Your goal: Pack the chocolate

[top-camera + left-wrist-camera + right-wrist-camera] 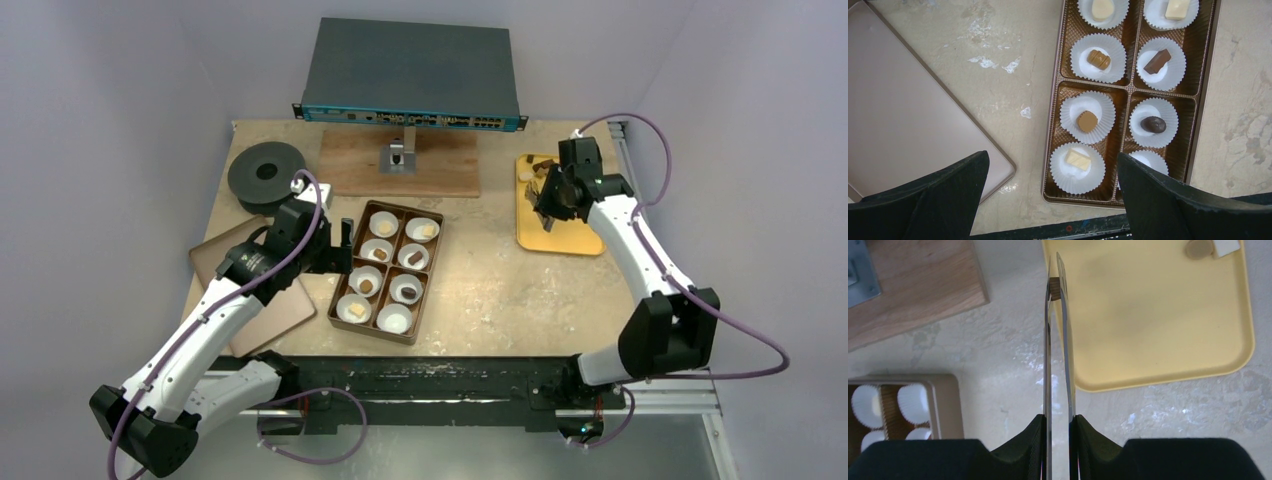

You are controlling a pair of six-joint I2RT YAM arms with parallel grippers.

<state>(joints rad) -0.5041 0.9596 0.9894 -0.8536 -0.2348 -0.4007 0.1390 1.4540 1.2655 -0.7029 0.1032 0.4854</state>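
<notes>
The brown box (pixel 430 275) lies mid-table with white paper cups in its compartments. Most cups hold chocolate, among them a white block (pixel 1078 160), a tan round (pixel 1087 121) and a dark piece (pixel 1153 124). My left gripper (pixel 1052 157) hangs open above the box's left side, and its finger (pixel 1168 200) half hides an empty cup (pixel 1148 159). My right gripper (pixel 1055 277) is shut on a small tan chocolate (pixel 1053 288), pinched between its thin metal blades at the left edge of the yellow tray (pixel 1158 315). In the top view the right gripper (pixel 545 215) is over that tray (pixel 575 240).
More chocolate pieces (pixel 1199 247) lie at the tray's far corner. A flat tan lid (pixel 898 100) lies left of the box. At the back are a black roll (pixel 266 172), a wooden board (pixel 440 165) with a metal stand, and a network switch (pixel 410 75).
</notes>
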